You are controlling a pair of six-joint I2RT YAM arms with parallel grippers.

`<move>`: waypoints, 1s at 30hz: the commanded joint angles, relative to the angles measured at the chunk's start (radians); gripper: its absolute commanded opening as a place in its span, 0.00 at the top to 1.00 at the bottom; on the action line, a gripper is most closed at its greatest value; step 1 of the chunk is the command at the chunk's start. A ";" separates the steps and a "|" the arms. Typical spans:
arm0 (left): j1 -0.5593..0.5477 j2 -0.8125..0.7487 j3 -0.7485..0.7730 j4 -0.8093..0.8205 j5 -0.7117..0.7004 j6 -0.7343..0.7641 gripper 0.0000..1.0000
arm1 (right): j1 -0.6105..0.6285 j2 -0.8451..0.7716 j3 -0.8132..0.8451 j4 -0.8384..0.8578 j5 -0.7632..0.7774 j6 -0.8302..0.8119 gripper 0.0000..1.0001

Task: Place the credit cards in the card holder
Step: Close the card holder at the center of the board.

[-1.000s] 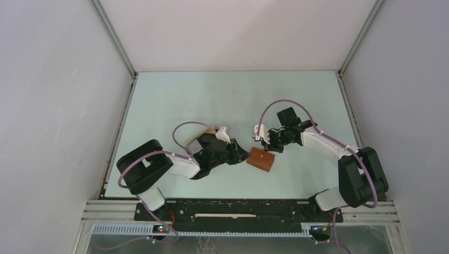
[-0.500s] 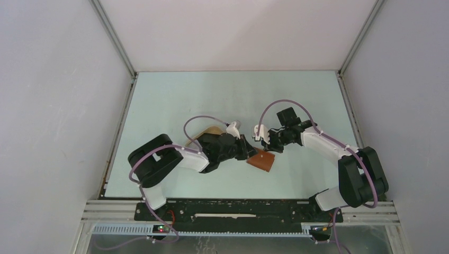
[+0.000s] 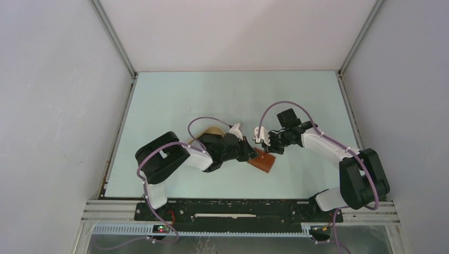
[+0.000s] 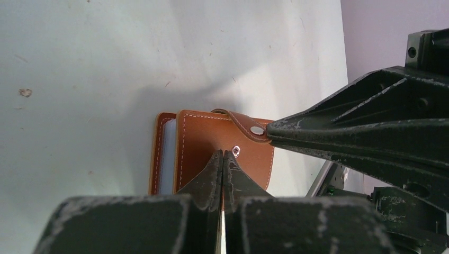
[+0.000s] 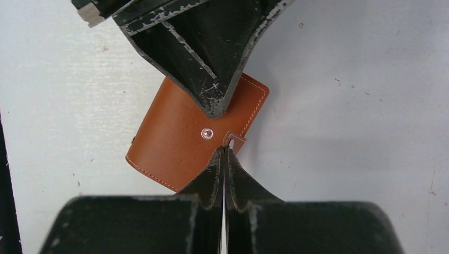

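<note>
Card holder lies on pale-green, speck-marked bench, white walls round it. L fingers clenched, tips on cover; R fingers pinch its strap.

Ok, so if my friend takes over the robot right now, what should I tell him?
Left gripper: shut, tips resting on the holder's cover, holding nothing.
Right gripper: shut, seems to pinch the strap at its snap end.
Holder: lies folded on the table between the two arms, strap unsnapped and lifted.
Cards: none visible in any view; the tray is mostly hidden behind the left arm.
Done: strap undone.
Left: open the holder, fetch the cards, slide them in.
</note>
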 commanded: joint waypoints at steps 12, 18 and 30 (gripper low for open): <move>-0.004 0.013 0.012 -0.101 -0.023 0.026 1.00 | 0.076 0.013 -0.015 -0.045 -0.003 -0.053 1.00; -0.005 0.004 0.005 -0.101 -0.028 0.026 1.00 | 0.080 0.033 -0.015 -0.058 0.005 -0.059 1.00; -0.005 0.004 0.006 -0.101 -0.030 0.024 1.00 | 0.095 0.035 -0.014 -0.071 -0.002 -0.063 1.00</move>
